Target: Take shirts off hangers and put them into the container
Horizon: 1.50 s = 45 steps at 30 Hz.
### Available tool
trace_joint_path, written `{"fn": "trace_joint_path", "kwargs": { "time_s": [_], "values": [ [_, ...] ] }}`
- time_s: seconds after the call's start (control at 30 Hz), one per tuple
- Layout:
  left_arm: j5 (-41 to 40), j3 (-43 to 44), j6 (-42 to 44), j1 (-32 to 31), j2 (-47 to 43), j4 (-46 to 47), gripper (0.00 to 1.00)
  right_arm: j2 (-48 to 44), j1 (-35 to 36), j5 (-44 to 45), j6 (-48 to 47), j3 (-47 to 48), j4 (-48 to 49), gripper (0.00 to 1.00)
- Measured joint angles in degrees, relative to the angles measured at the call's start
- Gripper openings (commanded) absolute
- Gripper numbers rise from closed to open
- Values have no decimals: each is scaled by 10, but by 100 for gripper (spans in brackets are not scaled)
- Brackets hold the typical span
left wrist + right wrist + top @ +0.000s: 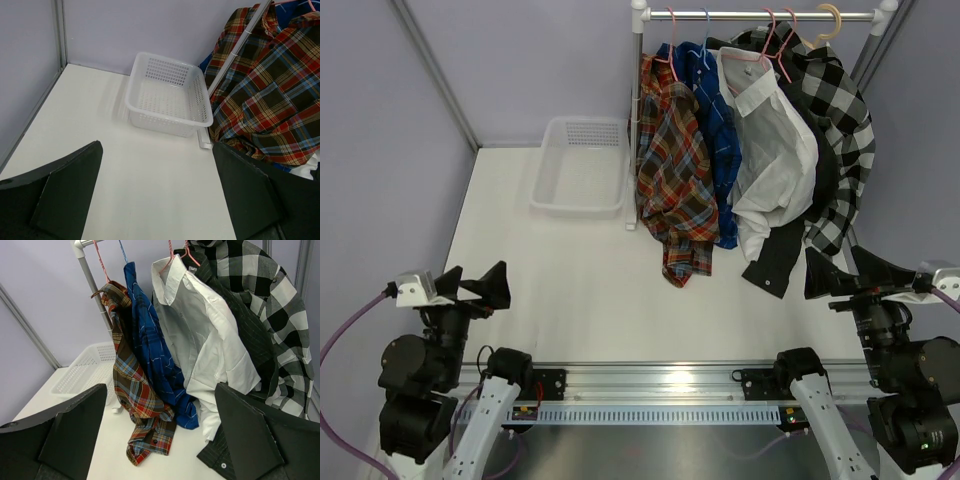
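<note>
No legible text or labels anywhere.

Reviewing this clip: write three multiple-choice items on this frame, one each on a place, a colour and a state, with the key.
1. The basket stands: A left of the rack; B right of it; C on its rail.
2. The shirt between the plaid shirt and the white shirt is: A green; B blue; C yellow.
3. The left tool and right tool are: A shut on hangers; B shut on a shirt; C open.
Key: A, it lies left of the post; B, the blue shirt hangs there; C, fingers apart, nothing held.
</note>
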Motion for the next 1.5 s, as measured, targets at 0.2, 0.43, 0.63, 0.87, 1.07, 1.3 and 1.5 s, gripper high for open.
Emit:
{"fn": "trace_joint_path", "kwargs": {
  "time_s": [0.2, 0.43, 0.63, 0.87, 1.07, 1.3, 1.5],
  "values": [
    [11, -5, -1, 0, 12, 0, 99, 23, 0, 1, 20, 2, -6, 99],
    [37, -5, -10, 0, 105, 1, 99, 159, 0, -16, 70, 22, -32, 100],
    [47, -28, -20, 0, 158, 26, 99, 267, 0, -64, 76, 46, -38, 99],
    [47, -120, -26, 0, 128, 96, 99, 431, 3, -86, 56, 185, -7, 99],
    [47, -160, -25, 0, 111, 109, 99, 614, 83, -62, -13, 344, 21, 91],
    [47, -163, -25, 0, 90, 122, 99, 779, 121, -43, -75, 487, 19, 76],
    [47, -167, -25, 0, 91, 123, 99, 869, 122, -41, -99, 575, 10, 67]
  ]
}}
